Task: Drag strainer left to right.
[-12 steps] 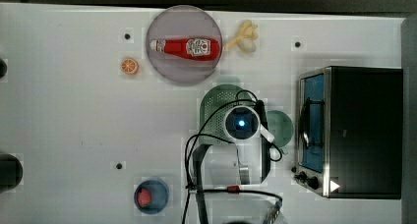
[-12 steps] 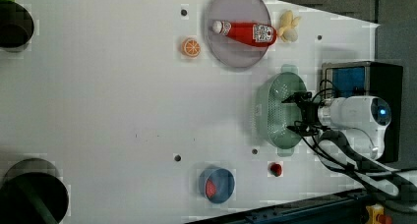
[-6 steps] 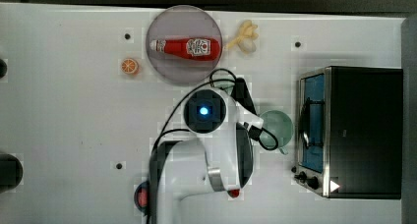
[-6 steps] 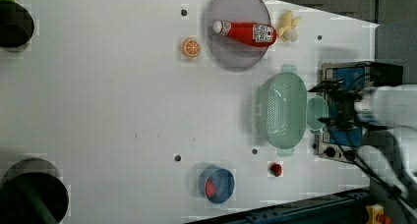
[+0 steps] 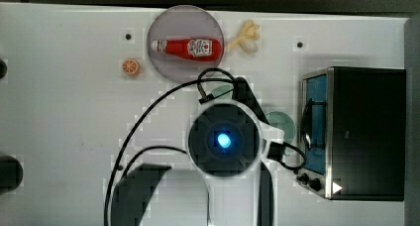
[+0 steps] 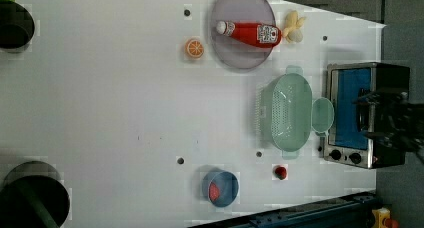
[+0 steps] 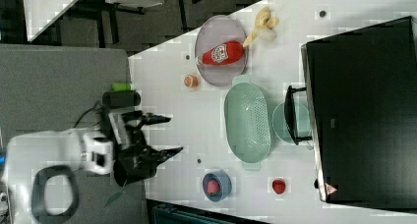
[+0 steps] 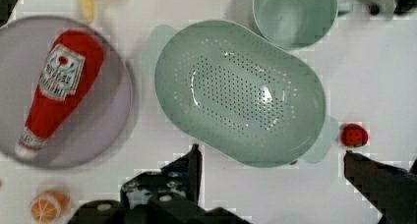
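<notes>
The hand [image 7: 164, 134] hung spread and empty, well clear of the desk [image 6: 100, 118], while the strainer [image 6: 286, 112] sat touching the cup [image 6: 322, 116] beside the toaster oven [image 6: 367, 113]; any further rightward drag risked shoving the cup against it

A robot lab staged as a play kitchen. A white surface [image 6: 100, 113] with bolt holes is filling most of the left view, carrying toy items: a felt ketchup bottle [image 6: 248, 32] lying on a purple plate [image 6: 235, 58] at upper centre, and a small toaster oven [image 6: 362, 115] sitting at right. Cabling is trailing from a robot arm [image 5: 223, 141] at the top view's lower centre.
</notes>
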